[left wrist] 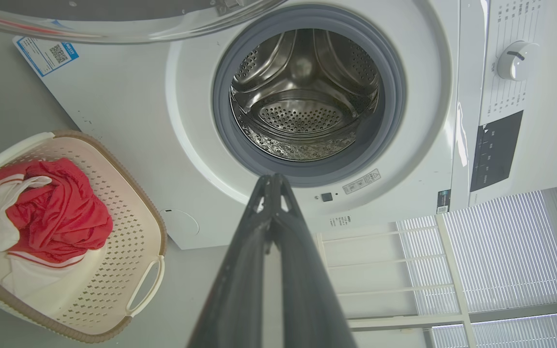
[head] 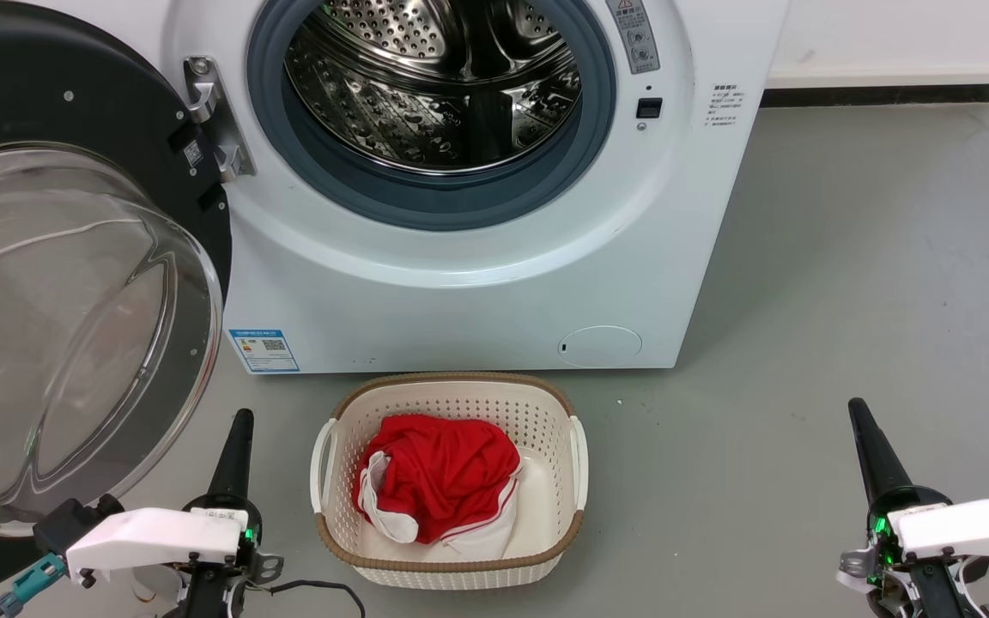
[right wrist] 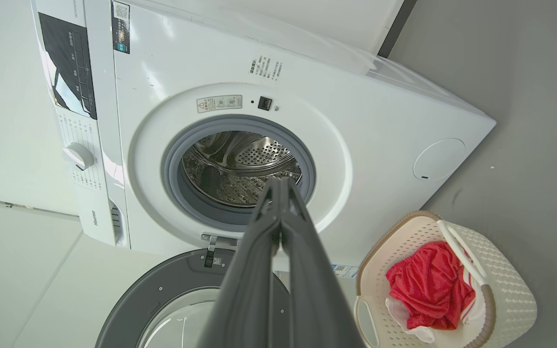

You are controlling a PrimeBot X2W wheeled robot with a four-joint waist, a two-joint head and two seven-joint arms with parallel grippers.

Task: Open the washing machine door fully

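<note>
The washing machine door (head: 48, 283), round and black with a bulging clear glass bowl, stands swung wide open at the left on its hinge (head: 211, 116). Its rim shows in the left wrist view (left wrist: 114, 24) and its inner side in the right wrist view (right wrist: 177, 299). The steel drum mouth (head: 430, 86) is uncovered. My left gripper (head: 241, 421) is shut and empty, in the air above the floor just right of the door's lower edge, apart from it. My right gripper (head: 857, 410) is shut and empty at the lower right, far from the machine.
A cream laundry basket (head: 452, 390) with red and white clothes (head: 439, 481) sits on the grey floor in front of the machine, between my grippers. A small round white flap (head: 602, 346) is low on the machine front. Grey floor extends to the right.
</note>
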